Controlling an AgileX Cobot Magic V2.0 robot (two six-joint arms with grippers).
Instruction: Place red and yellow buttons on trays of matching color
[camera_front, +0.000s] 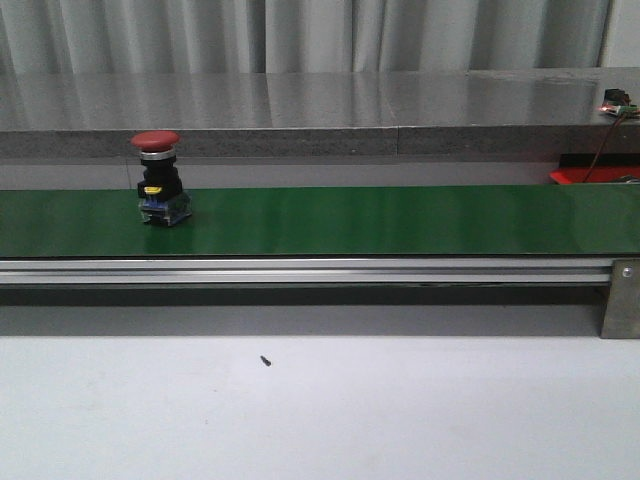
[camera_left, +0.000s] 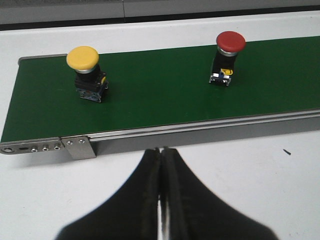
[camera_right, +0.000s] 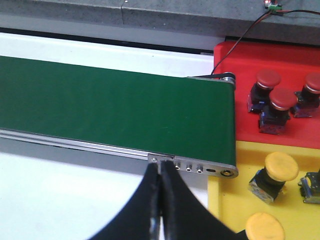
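Both my claws sit nearest the lenses, clenched on nothing: my left gripper (camera_left: 161, 150) and my right gripper (camera_right: 160, 167) each hang just short of the green belt (camera_front: 400, 220), waiting, I judge, for it to bring work within reach. On the belt stands a red button (camera_left: 227, 57), upright, and well apart from it, toward the belt's end on my left, a yellow button (camera_left: 86, 72). Past the belt's other end, touching it, lie the red tray (camera_right: 235, 65) and the yellow tray (camera_right: 235, 165), side by side, each already holding buttons of its own colour.
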